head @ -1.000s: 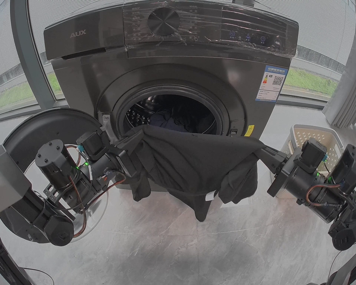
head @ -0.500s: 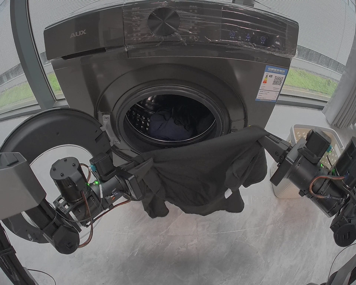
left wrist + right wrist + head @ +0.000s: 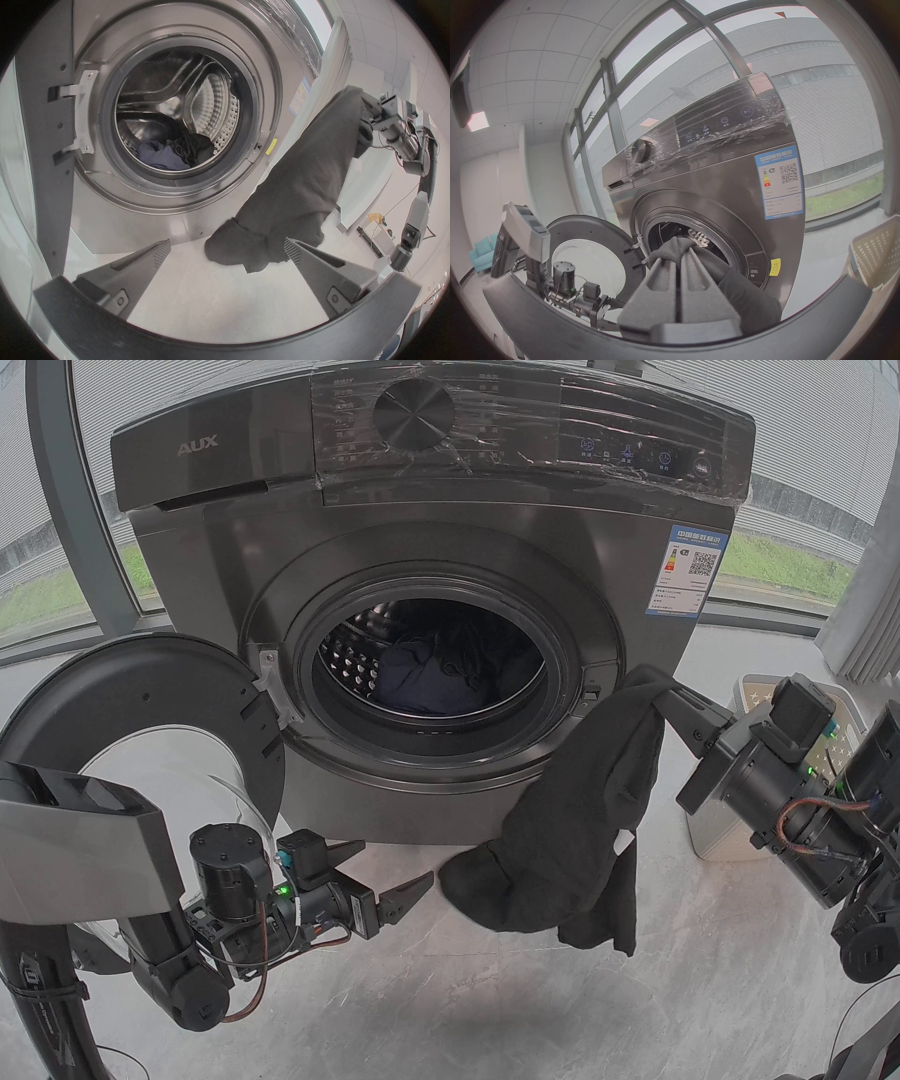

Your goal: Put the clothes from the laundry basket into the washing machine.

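A black garment (image 3: 572, 819) hangs from my right gripper (image 3: 659, 699), which is shut on its top corner just right of the washing machine's open drum (image 3: 431, 660). The cloth's lower end hangs above the floor. In the right wrist view the closed fingers (image 3: 663, 290) pinch the garment (image 3: 750, 300) in front of the drum opening. My left gripper (image 3: 396, 862) is open and holds nothing, low over the floor below the drum and left of the hanging cloth (image 3: 300, 187). Dark clothes (image 3: 164, 152) lie inside the drum. The laundry basket (image 3: 750, 702) stands right of the machine, mostly behind my right arm.
The machine's round door (image 3: 141, 707) is swung wide open to the left, above my left arm. Bare grey floor (image 3: 469, 997) lies in front of the machine. Windows and a curtain (image 3: 867, 613) stand behind and to the right.
My left gripper has let go of the garment, opened and dropped toward the floor. The cloth, earlier stretched between both grippers, now hangs from the right gripper alone.
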Robot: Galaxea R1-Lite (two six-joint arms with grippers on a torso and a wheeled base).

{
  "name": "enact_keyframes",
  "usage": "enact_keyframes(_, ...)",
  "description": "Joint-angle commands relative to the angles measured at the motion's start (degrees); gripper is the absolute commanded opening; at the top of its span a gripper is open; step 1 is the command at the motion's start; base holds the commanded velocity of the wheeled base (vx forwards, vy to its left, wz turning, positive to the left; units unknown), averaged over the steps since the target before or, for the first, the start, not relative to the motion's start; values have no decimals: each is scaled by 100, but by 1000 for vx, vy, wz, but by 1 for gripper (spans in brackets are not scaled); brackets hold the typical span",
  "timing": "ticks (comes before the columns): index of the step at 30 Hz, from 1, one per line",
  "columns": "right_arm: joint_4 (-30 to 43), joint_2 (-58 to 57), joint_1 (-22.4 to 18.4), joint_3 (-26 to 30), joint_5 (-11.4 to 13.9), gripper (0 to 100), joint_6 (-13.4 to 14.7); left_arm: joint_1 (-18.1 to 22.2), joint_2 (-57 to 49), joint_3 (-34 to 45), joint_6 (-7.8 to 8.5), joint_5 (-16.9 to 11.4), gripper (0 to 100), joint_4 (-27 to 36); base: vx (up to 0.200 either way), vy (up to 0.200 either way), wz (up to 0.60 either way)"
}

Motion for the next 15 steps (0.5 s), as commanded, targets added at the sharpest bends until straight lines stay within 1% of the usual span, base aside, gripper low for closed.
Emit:
enact_keyframes(1,3,195,160,-156,-279,0,104,-183,136,7,30,3,100,-34,0,0,0)
enact_keyframes(4,3,300,212,-244,-437,0,148,-350,110,-11,65,3,100,-34,0,0,0)
enact_keyframes(5,3,309,212,-253,-446,0,148,-359,101,-11,65,3,100,-34,0,0,0)
enact_keyframes(6,3,388,212,-306,-560,0,148,-429,101,-37,135,11,100,-34,0,0,0)
enact_keyframes(8,3,476,221,-367,-666,0,166,-508,83,-46,179,11,100,-34,0,0,0)
enact_keyframes(10,-6,529,221,-420,-727,0,210,-561,83,-54,214,11,100,-34,0,0,0)
enact_keyframes(12,-6,643,274,-543,-824,0,306,-631,75,-63,302,11,100,-34,0,0,0)
enact_keyframes(15,-6,713,300,-631,-886,0,342,-658,83,-81,328,11,100,-34,0,0,0)
